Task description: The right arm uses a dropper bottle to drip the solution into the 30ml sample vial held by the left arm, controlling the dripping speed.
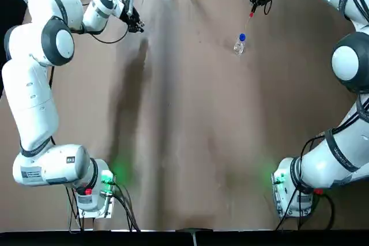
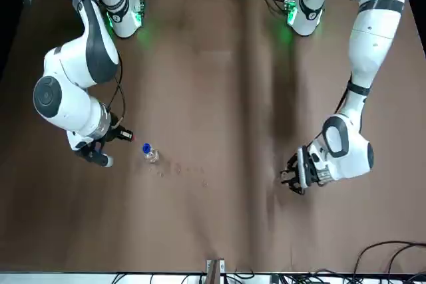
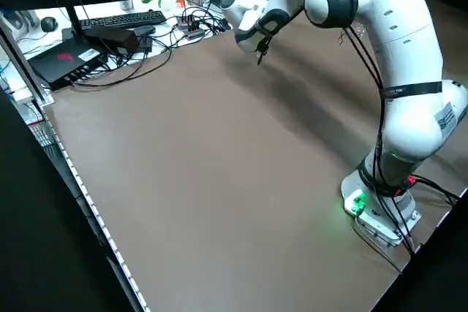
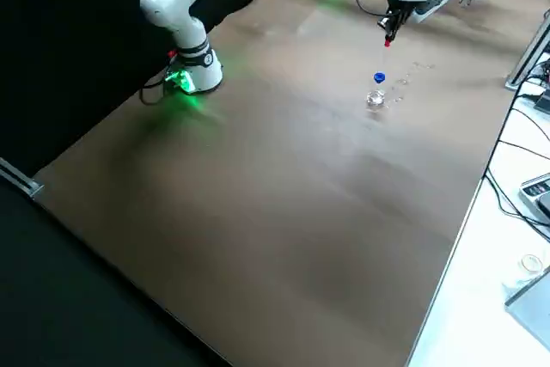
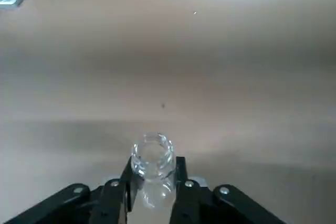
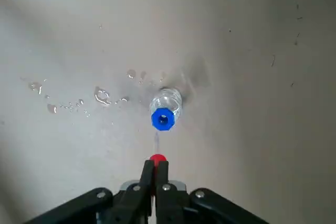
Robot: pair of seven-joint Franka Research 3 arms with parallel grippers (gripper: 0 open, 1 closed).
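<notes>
on brown table (image 1: 199, 142), scattered droplets (image 6: 101, 96)

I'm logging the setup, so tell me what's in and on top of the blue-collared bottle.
Its blue collar sits on top, with a hole in the middle. No dropper stands in it. Any liquid inside the bottle can't be made out; the collar covers part.

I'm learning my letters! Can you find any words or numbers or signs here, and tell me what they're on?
None I can read for sure.
Left arm: label, too small to read.
Black box by the monitor: white sticker, too small to read.
</notes>
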